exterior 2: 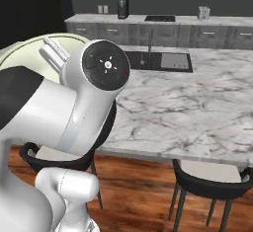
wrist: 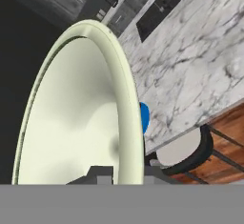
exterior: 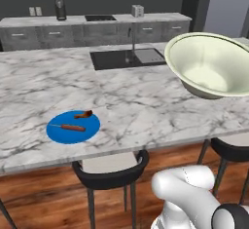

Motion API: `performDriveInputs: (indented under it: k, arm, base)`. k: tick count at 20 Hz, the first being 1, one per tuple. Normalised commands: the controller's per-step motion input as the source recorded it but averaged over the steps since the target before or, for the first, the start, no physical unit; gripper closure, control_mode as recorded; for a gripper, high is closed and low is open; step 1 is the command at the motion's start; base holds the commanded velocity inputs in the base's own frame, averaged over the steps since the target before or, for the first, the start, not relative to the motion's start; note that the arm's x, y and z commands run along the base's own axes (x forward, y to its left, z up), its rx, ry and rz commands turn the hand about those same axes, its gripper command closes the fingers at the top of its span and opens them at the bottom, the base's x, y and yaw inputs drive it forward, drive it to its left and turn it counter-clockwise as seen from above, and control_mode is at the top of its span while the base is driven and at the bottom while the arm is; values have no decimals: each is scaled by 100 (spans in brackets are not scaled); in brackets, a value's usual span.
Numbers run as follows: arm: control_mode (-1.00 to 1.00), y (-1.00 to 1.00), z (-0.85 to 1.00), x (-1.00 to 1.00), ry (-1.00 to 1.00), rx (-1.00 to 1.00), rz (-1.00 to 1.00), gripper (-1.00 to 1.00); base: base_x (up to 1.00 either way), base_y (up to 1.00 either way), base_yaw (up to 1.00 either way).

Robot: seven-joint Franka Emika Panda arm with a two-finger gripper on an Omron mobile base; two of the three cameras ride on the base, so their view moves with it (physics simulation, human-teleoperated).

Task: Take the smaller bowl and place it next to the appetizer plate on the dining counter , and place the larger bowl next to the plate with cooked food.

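larger bowl: wide cream bowl, tilting, hanging in the air over the right part of the dining counter; in the hand view its rim is running up from between the finger tips.
gripper: jaws standing nearly together, pinching the larger bowl's rim, one tip inside and one outside.
plate with cooked food: bright blue, sitting on the near left of the counter, well apart from the bowl; brown strips lying on it.
dining counter: white grey-veined marble.
sink: black, inset at the far side, with a faucet rising over it.
stools: dark-rimmed, standing under the near overhang.
back counter: grey drawers, running along the far wall.
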Motion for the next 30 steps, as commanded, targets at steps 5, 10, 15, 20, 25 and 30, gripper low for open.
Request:
performDriveInputs:
  k: [5, 10, 15, 20, 25, 30]
  arm:
    - [100, 0, 0, 0, 0, 0, 0, 100]
    - [100, 0, 0, 0, 0, 0, 0, 100]
    - [100, 0, 0, 0, 0, 0, 0, 100]
    - [-100, 0, -11, 15, 1, 0, -3, 100]
    - [-100, -18, -79, 67, 1, -2, -15, 100]
    - [-100, -2, -62, 40, 10, 1, -5, 100]
  base:
    - [38, 90, -8]
    - [50, 15, -1]
    - [72, -3, 0]
    - [47, 3, -1]
    - [0, 0, 0]
    - [0, 0, 0]
